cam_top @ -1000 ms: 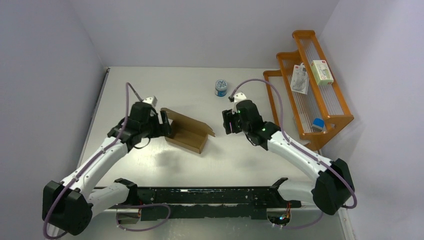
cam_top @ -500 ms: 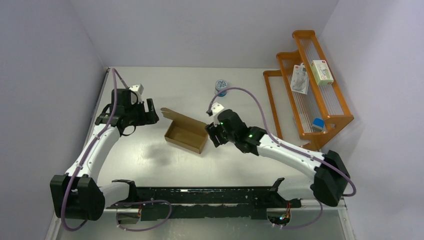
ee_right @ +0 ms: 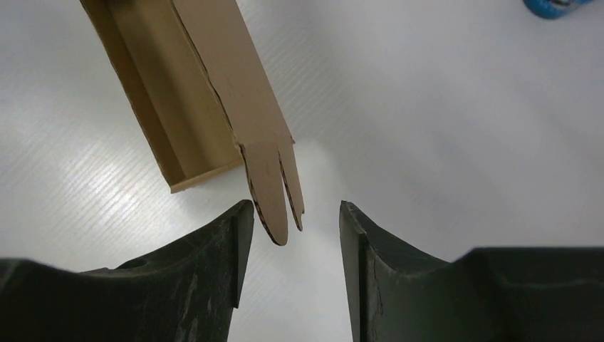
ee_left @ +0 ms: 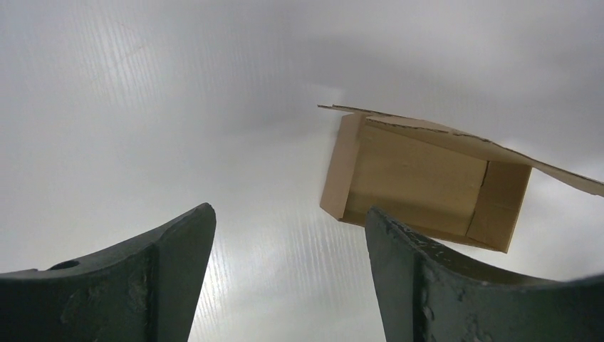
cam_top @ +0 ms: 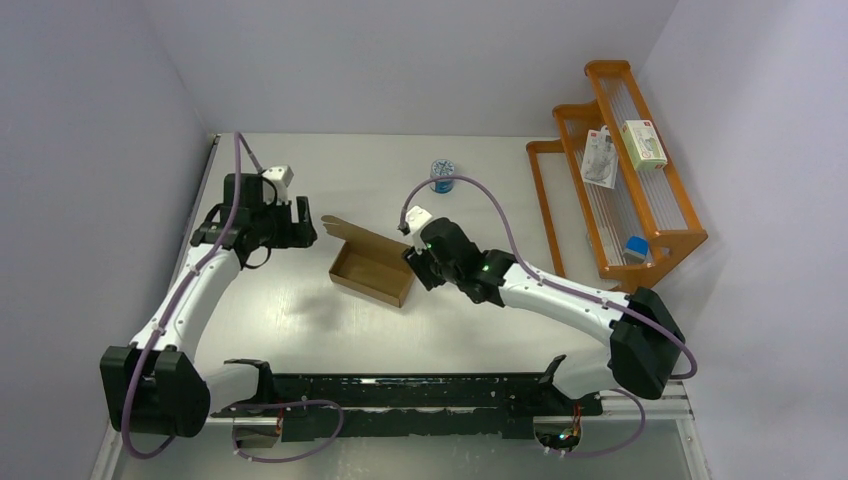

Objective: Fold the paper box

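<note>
The left gripper (cam_top: 300, 226) is being backed away leftward, jaws released, while the right gripper (ee_right: 292, 214), jaws parted and empty, is being brought to the lid tab (ee_right: 273, 191) of the open paper box (cam_top: 372, 268) at mid-table, apparently for lid closing.

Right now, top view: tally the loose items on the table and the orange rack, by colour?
Brown cardboard open-top box: 1
Blue-and-white round tin: 1
White printed packages: 2
Small blue object: 1
Total: 5
</note>
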Action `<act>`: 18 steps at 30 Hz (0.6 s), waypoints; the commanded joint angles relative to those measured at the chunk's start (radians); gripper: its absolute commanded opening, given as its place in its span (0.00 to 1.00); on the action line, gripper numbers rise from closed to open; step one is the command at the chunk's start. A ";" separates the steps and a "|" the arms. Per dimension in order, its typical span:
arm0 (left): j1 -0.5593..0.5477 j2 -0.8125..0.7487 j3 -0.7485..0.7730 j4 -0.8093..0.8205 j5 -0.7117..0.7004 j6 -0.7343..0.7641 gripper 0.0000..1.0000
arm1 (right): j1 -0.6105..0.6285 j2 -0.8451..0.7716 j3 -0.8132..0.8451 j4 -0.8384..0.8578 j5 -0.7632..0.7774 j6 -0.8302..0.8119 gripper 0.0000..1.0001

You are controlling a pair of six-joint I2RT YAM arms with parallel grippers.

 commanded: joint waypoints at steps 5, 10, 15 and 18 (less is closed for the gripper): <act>-0.084 0.040 0.064 -0.044 -0.098 0.062 0.81 | 0.001 0.037 0.072 -0.020 -0.032 -0.063 0.46; -0.100 0.011 0.086 -0.011 -0.117 0.155 0.79 | -0.008 0.064 0.094 -0.036 -0.074 -0.090 0.40; -0.117 -0.019 0.050 0.055 -0.061 0.277 0.81 | -0.027 0.084 0.115 -0.058 -0.085 -0.114 0.21; -0.143 -0.008 0.062 0.049 -0.049 0.349 0.80 | -0.046 0.078 0.115 -0.064 -0.100 -0.135 0.10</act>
